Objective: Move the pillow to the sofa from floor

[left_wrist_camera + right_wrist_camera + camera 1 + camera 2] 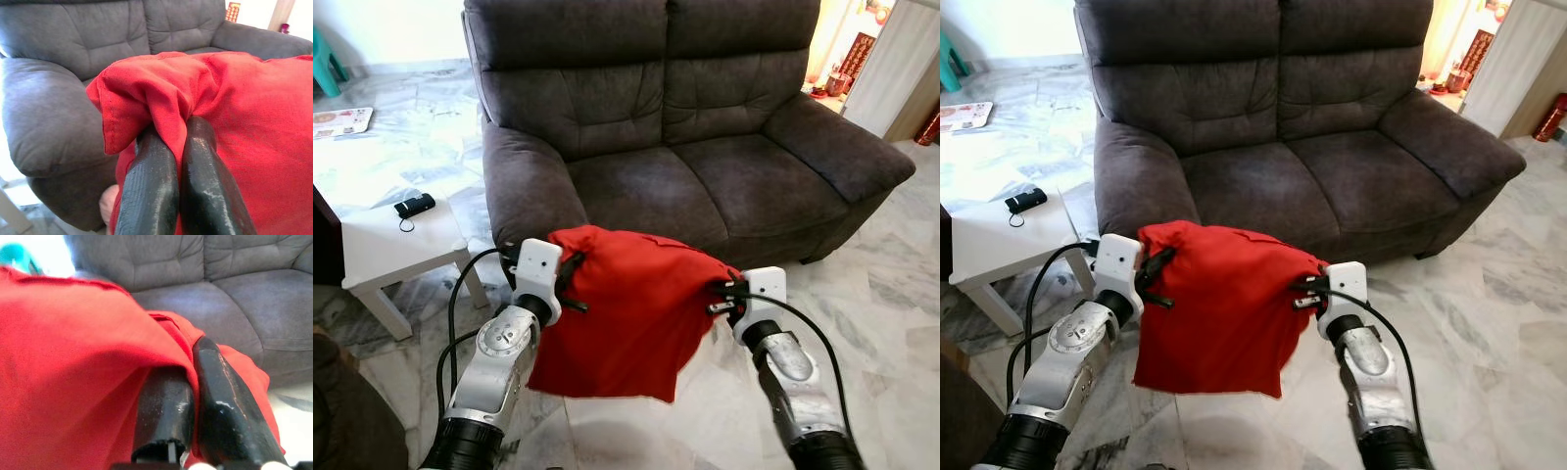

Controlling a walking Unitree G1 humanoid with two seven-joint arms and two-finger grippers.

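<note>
Both silver arms rose from the near edge of the left eye view, and between them hung the red pillow (631,313), lifted off the marble floor (891,323). At its left corner the left gripper (570,282) was clamped on the cloth; at its right edge the right gripper (724,297) pinched it likewise. Beyond the jaws stood the dark grey sofa (705,127), its seat bare, and out past the left gripper a white side table (382,245) carried a small black object (414,206)

From the right eye view the same held: pillow hanging between the two jaws, just short of the sofa's front

Looking along the left wrist, the two black fingers (151,191) sat nearly together with a fold of red fabric squeezed between them, the sofa arm beyond

Along the right wrist, the fingers (220,406) were likewise narrow, a fold of red cloth caught between them, and the seat cushions lay ahead
</note>
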